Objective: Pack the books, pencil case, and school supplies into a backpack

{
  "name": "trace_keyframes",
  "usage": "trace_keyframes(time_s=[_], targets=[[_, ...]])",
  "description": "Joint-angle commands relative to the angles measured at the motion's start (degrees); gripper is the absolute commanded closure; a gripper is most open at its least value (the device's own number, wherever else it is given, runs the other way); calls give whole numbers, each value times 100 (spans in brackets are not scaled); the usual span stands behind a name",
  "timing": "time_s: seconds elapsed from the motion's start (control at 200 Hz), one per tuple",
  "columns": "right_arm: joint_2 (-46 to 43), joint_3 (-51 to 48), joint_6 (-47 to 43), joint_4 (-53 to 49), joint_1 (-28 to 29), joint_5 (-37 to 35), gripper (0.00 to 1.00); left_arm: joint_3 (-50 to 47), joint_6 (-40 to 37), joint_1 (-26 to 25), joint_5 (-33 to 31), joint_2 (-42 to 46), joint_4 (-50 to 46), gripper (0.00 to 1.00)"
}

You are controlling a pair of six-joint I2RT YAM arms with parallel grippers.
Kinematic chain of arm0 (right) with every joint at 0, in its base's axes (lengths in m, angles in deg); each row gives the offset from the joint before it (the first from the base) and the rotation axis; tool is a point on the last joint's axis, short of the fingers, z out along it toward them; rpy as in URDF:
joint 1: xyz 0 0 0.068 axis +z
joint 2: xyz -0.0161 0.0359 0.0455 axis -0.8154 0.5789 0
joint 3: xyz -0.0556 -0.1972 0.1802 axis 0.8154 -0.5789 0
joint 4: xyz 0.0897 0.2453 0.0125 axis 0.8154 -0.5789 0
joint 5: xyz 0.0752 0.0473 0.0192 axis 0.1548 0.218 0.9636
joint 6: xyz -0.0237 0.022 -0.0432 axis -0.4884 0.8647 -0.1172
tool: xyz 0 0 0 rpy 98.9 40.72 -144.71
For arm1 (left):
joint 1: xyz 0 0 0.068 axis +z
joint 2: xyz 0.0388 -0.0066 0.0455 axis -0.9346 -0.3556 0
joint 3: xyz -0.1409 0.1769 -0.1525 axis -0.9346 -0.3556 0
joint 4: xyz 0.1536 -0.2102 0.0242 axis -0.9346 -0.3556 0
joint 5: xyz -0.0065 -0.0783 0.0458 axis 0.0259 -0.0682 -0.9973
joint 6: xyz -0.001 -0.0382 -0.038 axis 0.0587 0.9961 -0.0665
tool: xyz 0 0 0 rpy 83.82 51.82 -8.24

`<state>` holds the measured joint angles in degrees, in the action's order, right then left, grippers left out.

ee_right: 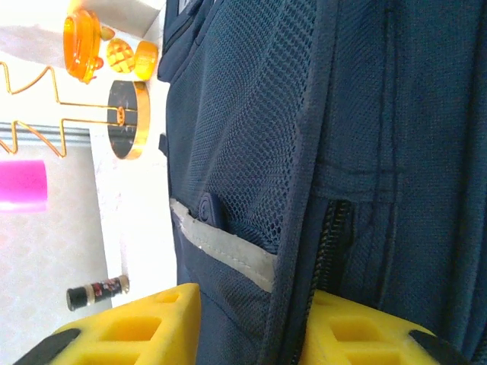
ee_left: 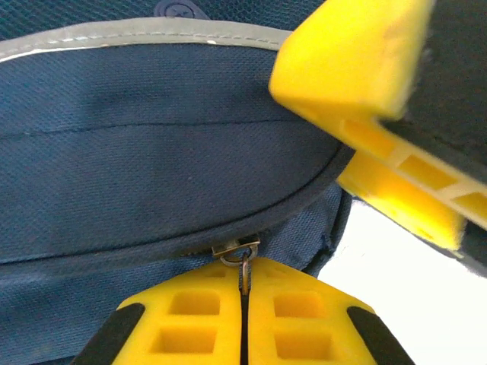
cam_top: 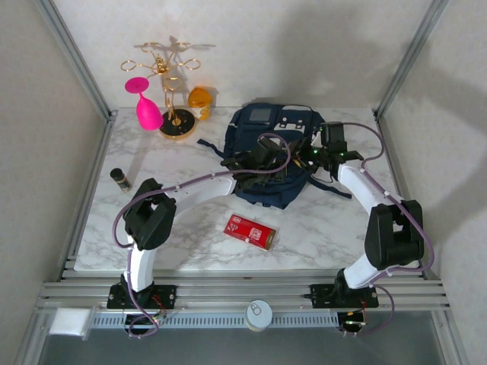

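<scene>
Ribbed left end effector (ee_left: 243, 275) pinches metal zipper-pull (ee_left: 237, 248).

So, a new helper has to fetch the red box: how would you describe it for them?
On the marble table, look at the stretch in front of the navy backpack, toward the arms' bases. The red box lies flat there, rectangular with a white label. Its nearest small neighbour, a black cylinder, is dark and far left.

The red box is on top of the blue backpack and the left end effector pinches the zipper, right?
No: the top external view shows the red box on the table, apart from the backpack. The left end effector does pinch the zipper pull.
</scene>
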<state>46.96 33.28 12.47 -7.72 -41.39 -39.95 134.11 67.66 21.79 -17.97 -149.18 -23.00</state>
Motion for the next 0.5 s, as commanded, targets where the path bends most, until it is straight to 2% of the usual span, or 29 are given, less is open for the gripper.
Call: trace_keyframes(time_s=[0.0,0.095,0.24,0.39,0.496], targets=[[-155,-90,414,388,230,-142,64,-30,64,-26,223,-70,153,100],[-54,-187,379,522,200,-254,75,-111,2,-17,228,-26,232,100],[47,90,-155,147,-67,-343,100,-235,-383,64,7,137,-182,100],[-79,354,-1056,-510,-496,-106,100,-1059,-1114,411,-72,687,-309,100],[-194,212,-1277,-546,-1138,378,100,-1725,-1640,904,111,1007,-153,100]])
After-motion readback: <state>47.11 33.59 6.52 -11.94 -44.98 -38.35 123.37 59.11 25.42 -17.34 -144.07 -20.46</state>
